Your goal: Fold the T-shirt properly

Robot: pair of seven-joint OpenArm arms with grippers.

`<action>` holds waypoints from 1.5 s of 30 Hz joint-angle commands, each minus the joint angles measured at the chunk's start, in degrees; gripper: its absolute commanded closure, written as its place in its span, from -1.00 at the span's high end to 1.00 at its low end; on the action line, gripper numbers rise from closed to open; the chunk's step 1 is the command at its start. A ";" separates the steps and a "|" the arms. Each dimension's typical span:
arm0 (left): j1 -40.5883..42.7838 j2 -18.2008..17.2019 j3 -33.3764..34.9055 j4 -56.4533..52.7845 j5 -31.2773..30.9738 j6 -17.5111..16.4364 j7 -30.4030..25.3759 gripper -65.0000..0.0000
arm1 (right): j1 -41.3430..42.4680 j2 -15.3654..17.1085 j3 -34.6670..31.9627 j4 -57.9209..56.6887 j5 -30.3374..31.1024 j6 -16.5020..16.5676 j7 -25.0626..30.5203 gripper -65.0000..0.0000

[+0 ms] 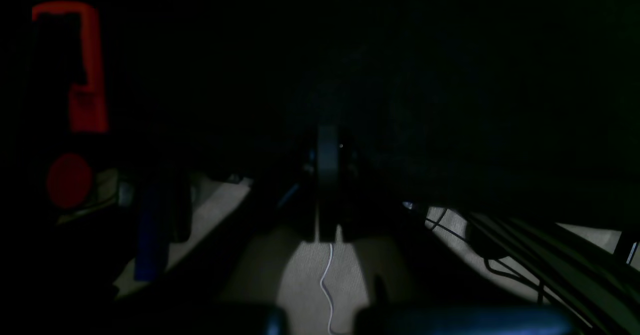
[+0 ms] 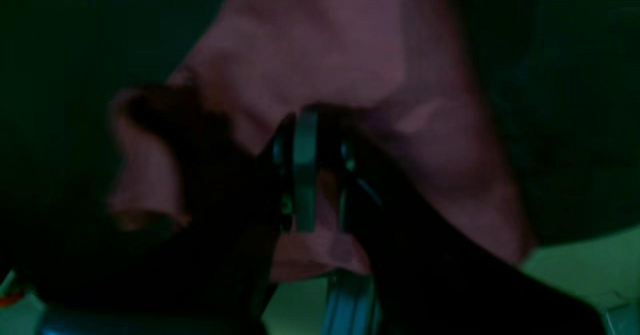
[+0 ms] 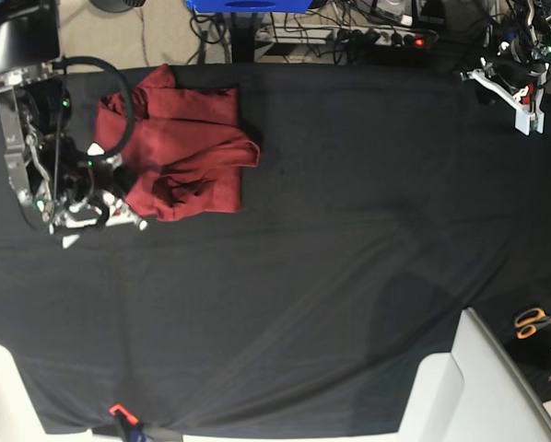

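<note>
T-shirt (image 3: pixel 179 152): rust-red soft knit garment with short sleeves, lying crumpled in a loose heap at about 10 o'clock on the worktop (image 3: pixel 331 239), which is covered in black cloth. Nothing folded yet; layers overlap at odd angles, one flap juts toward 3 o'clock.

Right claw (image 2: pixel 320 125): closed on a pinch of the T-shirt fabric. In the right wrist view, maroon cloth bunches between and around the jaws, with a fold showing below them. In the base view this arm sits at the heap's 9 o'clock edge, touching it.

Left claw (image 1: pixel 327 175): shut, holding nothing. The left wrist view is very dark; the narrow closed jaws, a red-orange clamp at the left, and pale floor and dark cables beneath show. Its arm is parked at the worktop's 1 o'clock corner, well apart from the garment.

Handling, judged: light, limp, no stiffness of its own. It will drape and drag rather than slide as one piece, and a single pinch will lift only the top layer. Not fragile or slippery.

Where to take hold, judged: hem corners or shoulder seams, once found, one per claw, to spread it flat before any fold. The present grip looks like mid-fabric or sleeve; I cannot tell which.
</note>
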 commanded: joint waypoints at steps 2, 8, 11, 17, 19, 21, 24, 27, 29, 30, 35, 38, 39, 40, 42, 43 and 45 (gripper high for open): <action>0.32 -0.93 -0.22 0.71 -0.52 -0.23 -0.74 -1.00 | 2.19 -0.28 0.23 0.74 0.01 -0.03 0.40 -0.85; 0.32 -0.67 -0.14 0.71 -0.52 -0.23 -0.74 -1.00 | 6.14 -1.42 -8.39 0.65 0.45 -0.03 0.67 -0.85; 0.41 -0.67 -0.14 0.71 -0.52 -0.23 -0.74 -1.00 | 6.85 -4.50 -9.36 0.21 0.45 -0.03 0.58 -0.85; 0.58 -0.58 -0.14 0.71 -0.52 -0.23 -0.74 -1.00 | 8.60 -8.11 -9.62 -2.95 0.27 3.61 0.75 -0.85; 0.58 -0.58 -0.14 0.71 -0.52 -0.23 -0.74 -1.00 | 9.04 -8.63 -9.71 -2.95 0.10 11.61 0.75 -0.85; 0.50 -0.58 -0.14 0.71 -0.52 -0.23 -0.74 -1.00 | 9.22 -8.46 -9.71 -1.90 0.01 19.61 0.84 -0.85; 0.50 -0.58 -0.14 0.71 -0.52 -0.23 -0.74 -1.00 | 8.69 -5.91 -9.62 3.99 -0.08 27.35 1.46 -0.85; 0.50 -0.58 -0.14 0.71 -0.52 -0.23 -0.74 -1.00 | 5.53 -2.74 -9.27 11.03 0.01 22.16 1.98 -0.85; 0.50 -0.58 -0.14 0.71 -0.52 -0.23 -0.74 -1.00 | 3.42 -1.34 -9.44 13.66 0.10 14.25 1.46 -0.85; 0.50 -0.58 -0.14 0.71 -0.52 -0.23 -0.74 -1.00 | 2.01 -0.98 -9.44 13.93 0.10 11.00 1.46 -0.85; 0.23 -0.41 2.68 1.06 -0.52 -0.32 -0.65 -1.00 | -2.56 0.16 -9.27 14.02 0.10 7.22 2.07 -0.85; 0.23 -0.49 8.30 1.24 -0.96 -0.32 -0.65 -1.00 | -3.44 0.33 -9.62 14.02 0.10 7.13 1.37 -0.85; 0.23 -0.41 9.71 1.41 -1.05 -0.32 -0.65 -1.00 | -3.97 0.33 -9.62 14.02 0.10 7.13 1.10 -0.85; 0.23 -0.32 11.47 2.29 -1.05 -0.32 -0.56 -1.00 | -4.58 0.16 -9.62 14.02 0.10 7.13 1.19 -0.85; 0.32 0.74 15.42 5.46 -1.14 -0.32 -0.56 -1.00 | -5.73 0.25 -9.27 14.02 0.01 7.13 1.63 -0.85; 0.41 1.44 17.27 7.57 -1.14 -0.32 -0.56 -1.00 | -6.08 0.42 -9.18 14.02 0.01 7.13 2.16 -0.85; 0.14 2.67 20.52 10.64 -1.14 -0.32 -0.48 -1.00 | -6.69 0.77 -9.18 14.02 0.01 7.13 4.27 -0.85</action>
